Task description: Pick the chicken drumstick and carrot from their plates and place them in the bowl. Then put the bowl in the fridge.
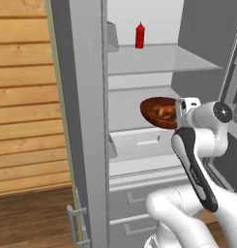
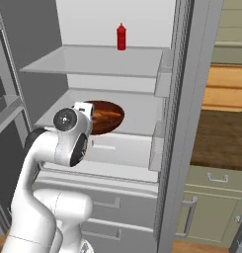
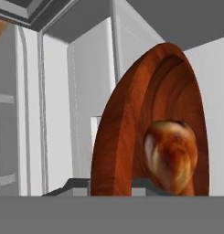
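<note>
The fridge (image 1: 86, 121) stands open, white inside with glass shelves. My gripper (image 1: 179, 114) is shut on the near rim of the reddish-brown bowl (image 1: 156, 110), holding it over the middle shelf (image 2: 137, 111). I cannot tell whether the bowl touches the shelf. The bowl (image 2: 106, 116) sits just past my hand. In the hand view the bowl (image 3: 127, 137) rises edge-on, with the brown-orange chicken drumstick (image 3: 170, 157) lying inside it. I cannot make out the carrot apart from the drumstick. The plates are out of view.
A red bottle (image 1: 140, 35) stands on the upper shelf (image 2: 93, 62). Door bins (image 2: 159, 79) hang on the right side of the opening. Grey drawers (image 1: 134, 140) lie below the middle shelf. A wooden wall (image 1: 23, 97) is to the left and green cabinets (image 2: 211, 207) to the right.
</note>
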Available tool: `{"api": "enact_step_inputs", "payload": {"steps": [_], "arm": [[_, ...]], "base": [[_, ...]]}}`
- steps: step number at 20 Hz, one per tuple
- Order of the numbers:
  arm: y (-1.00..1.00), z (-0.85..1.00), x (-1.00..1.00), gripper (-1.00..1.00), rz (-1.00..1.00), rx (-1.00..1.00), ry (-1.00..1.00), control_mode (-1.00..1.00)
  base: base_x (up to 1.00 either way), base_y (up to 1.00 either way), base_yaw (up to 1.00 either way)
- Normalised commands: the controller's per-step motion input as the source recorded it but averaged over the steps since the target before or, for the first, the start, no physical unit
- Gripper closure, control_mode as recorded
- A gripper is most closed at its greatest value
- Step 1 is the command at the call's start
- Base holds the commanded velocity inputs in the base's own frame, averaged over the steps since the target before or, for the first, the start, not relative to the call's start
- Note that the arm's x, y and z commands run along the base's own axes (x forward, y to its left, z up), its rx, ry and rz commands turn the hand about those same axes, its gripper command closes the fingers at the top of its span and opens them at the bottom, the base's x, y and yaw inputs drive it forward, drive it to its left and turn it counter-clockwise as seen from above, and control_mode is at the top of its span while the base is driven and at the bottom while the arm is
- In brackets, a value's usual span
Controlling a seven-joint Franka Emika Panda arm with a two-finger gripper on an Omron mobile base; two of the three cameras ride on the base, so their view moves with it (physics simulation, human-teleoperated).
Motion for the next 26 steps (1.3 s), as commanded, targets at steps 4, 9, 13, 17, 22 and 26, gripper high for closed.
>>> {"api": "enact_step_inputs", "payload": {"steps": [4, 9, 13, 17, 22, 26], "arm": [[0.00, -0.39, 0.78, 1.00, 0.00, 0.03, 0.01, -1.00], [0.00, -0.33, 0.65, 1.00, 0.00, 0.03, 0.02, -1.00], [0.00, -0.12, 0.67, 1.00, 0.00, 0.03, 0.08, -1.00], [0.00, -0.04, 0.77, 1.00, 0.00, 0.02, 0.14, -1.00], [0.00, -0.09, 0.60, 1.00, 0.00, 0.01, 0.11, -1.00], [0.00, 0.00, 0.27, 1.00, 0.00, 0.00, 0.00, -1.00]], "base": [[0.00, 0.00, 0.00], [0.00, 0.00, 0.00], [0.00, 0.00, 0.00], [0.00, 0.00, 0.00], [0.00, 0.00, 0.00], [0.00, 0.00, 0.00]]}}
